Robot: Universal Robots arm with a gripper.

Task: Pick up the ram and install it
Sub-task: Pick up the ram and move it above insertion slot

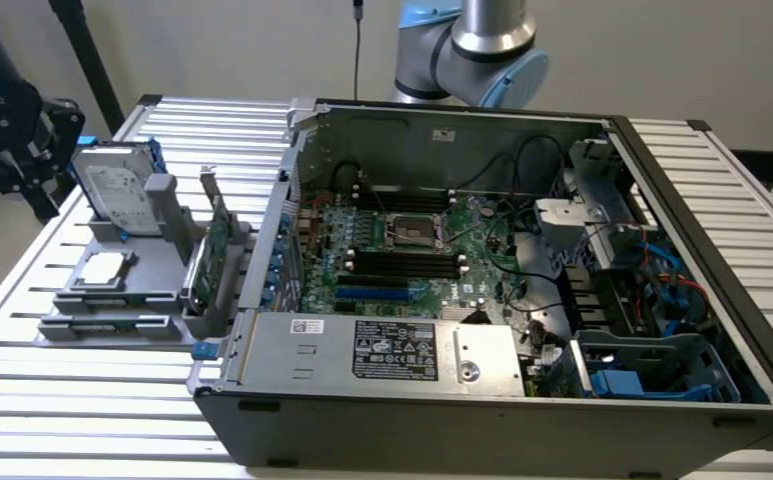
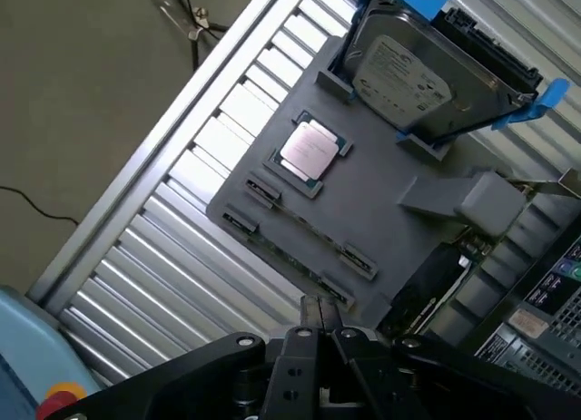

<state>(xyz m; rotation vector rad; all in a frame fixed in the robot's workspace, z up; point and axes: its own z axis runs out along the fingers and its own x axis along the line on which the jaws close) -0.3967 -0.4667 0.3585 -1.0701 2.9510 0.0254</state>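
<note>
Now | gripper [image 2: 320, 307] pressed together, empty | slatted metal table [image 2: 163, 257] beneath it | grey tray [image 2: 390, 193] just ahead | dull floor [image 2: 82, 102] beyond table edge

the ram, a long, narrow, thin green circuit-board stick [image 2: 310, 231], stands on its long edge in a slot of the flat grey plastic holder tray [image 2: 381, 202], so from above it reads as a slim dark strip with small marks along it. it runs straight between two small grey end clips [image 2: 263, 191], one at each end, just beside the square silver processor chip [image 2: 309, 152] that lies flat on the same tray. its row of black chips is too small to make out here.
</note>
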